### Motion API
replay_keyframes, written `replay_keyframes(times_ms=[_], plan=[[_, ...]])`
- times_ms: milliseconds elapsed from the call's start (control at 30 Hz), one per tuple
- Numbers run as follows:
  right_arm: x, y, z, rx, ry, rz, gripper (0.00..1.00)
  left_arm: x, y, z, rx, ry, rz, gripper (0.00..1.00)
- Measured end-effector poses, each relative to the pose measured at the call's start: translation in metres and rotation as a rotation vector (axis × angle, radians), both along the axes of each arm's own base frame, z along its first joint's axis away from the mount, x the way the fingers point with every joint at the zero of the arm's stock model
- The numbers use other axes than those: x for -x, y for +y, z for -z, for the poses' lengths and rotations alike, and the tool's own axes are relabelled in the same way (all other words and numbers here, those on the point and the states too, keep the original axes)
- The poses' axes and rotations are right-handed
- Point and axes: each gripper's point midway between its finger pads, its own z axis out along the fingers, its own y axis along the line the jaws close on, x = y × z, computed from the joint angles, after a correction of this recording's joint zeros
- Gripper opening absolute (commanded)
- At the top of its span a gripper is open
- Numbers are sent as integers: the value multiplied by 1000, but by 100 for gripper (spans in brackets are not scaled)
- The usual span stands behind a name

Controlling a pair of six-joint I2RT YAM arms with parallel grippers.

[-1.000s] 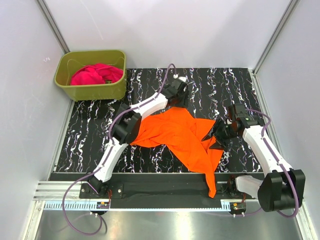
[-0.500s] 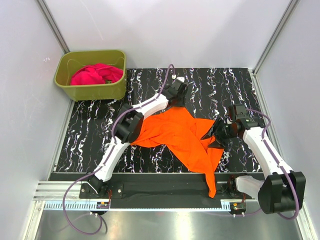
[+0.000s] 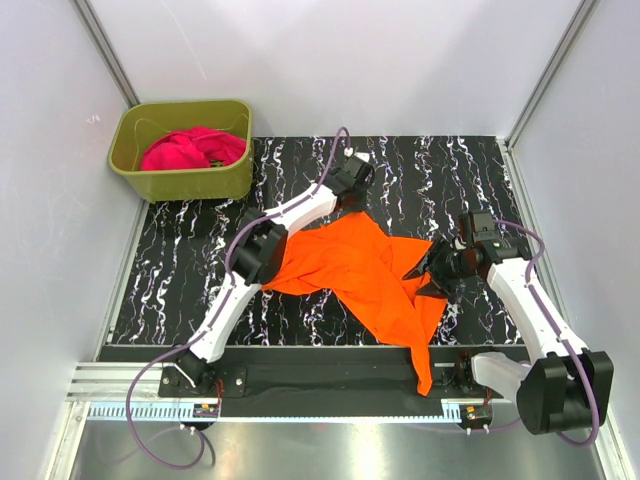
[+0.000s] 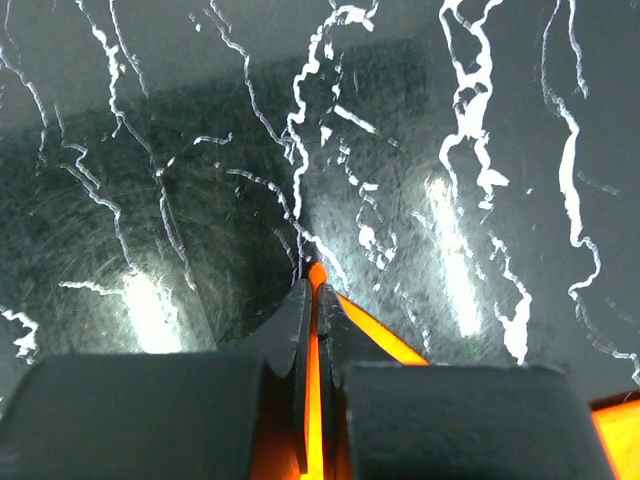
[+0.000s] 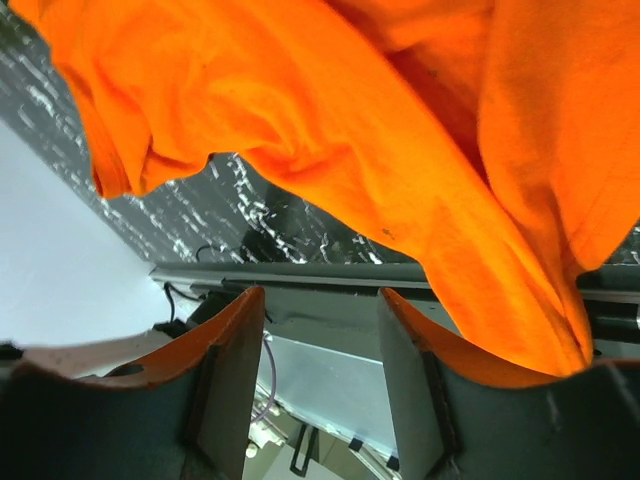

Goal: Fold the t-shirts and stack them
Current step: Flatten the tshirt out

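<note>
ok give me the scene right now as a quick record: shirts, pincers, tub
orange t-shirt: unfolded and crumpled on the black mat, one end hanging over the near edge
magenta t-shirt: bunched in the olive tub
left pincer: shut on the orange t-shirt's far edge
right pincer: open, at the orange t-shirt's right side
stack: not started

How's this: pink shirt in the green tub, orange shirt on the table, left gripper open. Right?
Not quite. The left gripper is shut on the orange shirt, as the left wrist view shows. The pink shirt is in the tub and the orange shirt is on the table.
</note>
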Motion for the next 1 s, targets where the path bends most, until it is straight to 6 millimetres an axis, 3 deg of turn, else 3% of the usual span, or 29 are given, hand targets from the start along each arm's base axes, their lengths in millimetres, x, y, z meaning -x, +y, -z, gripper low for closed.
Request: replay_keyframes(times_ms=[133,200,267,300,333,367,433,500,567,667,733,867,1000], plan=[[-5,-6,12,43,44,23,44,15,20,-13,-54,22,11,0],[-13,-10,20,80,79,31,42,24,33,-41,-65,7,19,0],[-23,-16,28,121,98,39,40,34,47,-82,-59,-34,30,0],[-30,-18,31,138,97,42,40,39,54,-109,-48,-69,38,0],[-38,-21,33,154,90,50,38,48,63,-149,-24,-127,44,0],[-44,-23,34,162,85,59,37,52,68,-165,-15,-151,46,0],[-62,-29,39,182,78,80,36,72,85,-226,35,-254,50,0],[-80,-33,46,199,77,95,32,94,102,-268,78,-333,50,0],[-96,-35,55,215,83,103,28,121,120,-293,111,-382,54,0],[-116,-39,74,239,80,116,22,156,142,-286,119,-374,61,0],[-123,-40,86,246,89,130,19,176,156,-259,105,-323,58,0],[-128,-38,113,241,122,154,18,223,189,-188,43,-162,24,0],[-129,-38,122,233,134,170,18,259,218,-158,17,-87,-21,0]])
